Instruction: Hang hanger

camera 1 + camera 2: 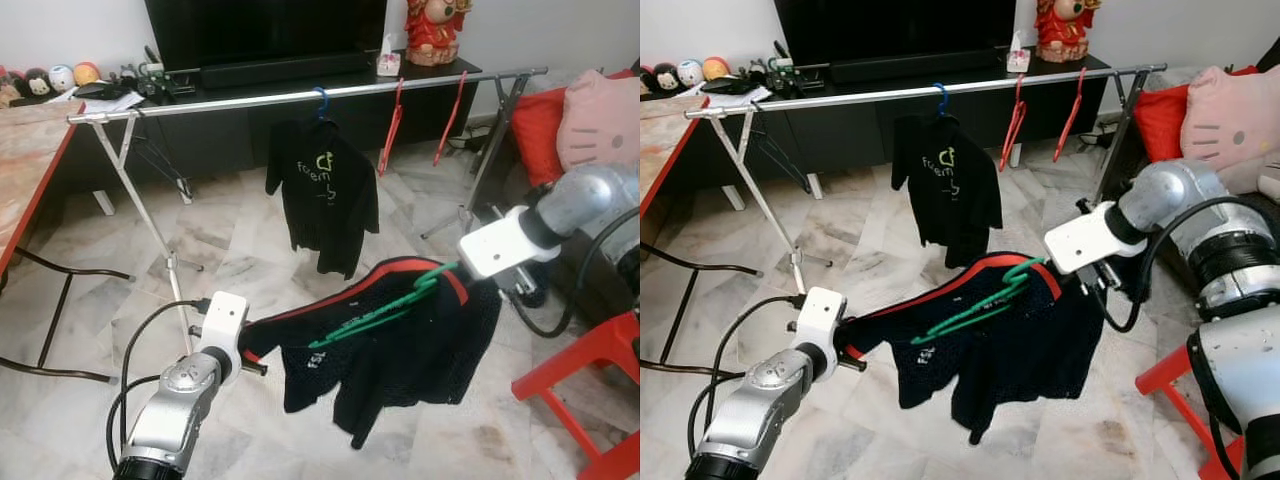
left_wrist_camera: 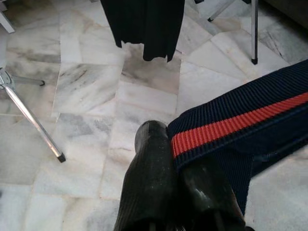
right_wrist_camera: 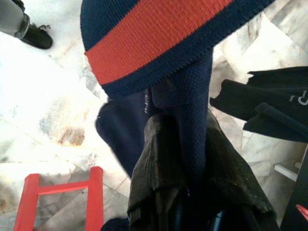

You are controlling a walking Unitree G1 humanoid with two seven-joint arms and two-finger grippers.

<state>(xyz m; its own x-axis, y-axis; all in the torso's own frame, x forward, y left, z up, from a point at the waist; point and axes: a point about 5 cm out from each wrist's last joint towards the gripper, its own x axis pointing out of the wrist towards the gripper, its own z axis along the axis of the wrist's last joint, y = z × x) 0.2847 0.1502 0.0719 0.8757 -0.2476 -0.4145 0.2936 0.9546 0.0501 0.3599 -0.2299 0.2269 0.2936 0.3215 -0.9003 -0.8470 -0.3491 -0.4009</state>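
Observation:
A dark navy shirt (image 1: 400,350) with a red-striped collar band hangs stretched between my two grippers above the floor. A green hanger (image 1: 385,305) lies slanted in its neck opening, hook toward the right. At the shirt's left end my left gripper (image 1: 255,360) is shut on the band; the left wrist view shows its fingers (image 2: 154,183) pinching the striped band (image 2: 231,127). At the shirt's right end my right gripper (image 1: 1090,285) is shut on the fabric, its fingers (image 3: 159,163) clamped around a navy fold (image 3: 187,110). Beyond stands the silver clothes rail (image 1: 300,95).
A black T-shirt (image 1: 322,195) on a blue hanger and two bare red hangers (image 1: 392,125) hang on the rail. Its legs (image 1: 150,210) splay left and right. A red stool (image 1: 590,390) stands at right, a red-edged table (image 1: 25,170) at left, and a pink cushion (image 1: 600,115) at far right.

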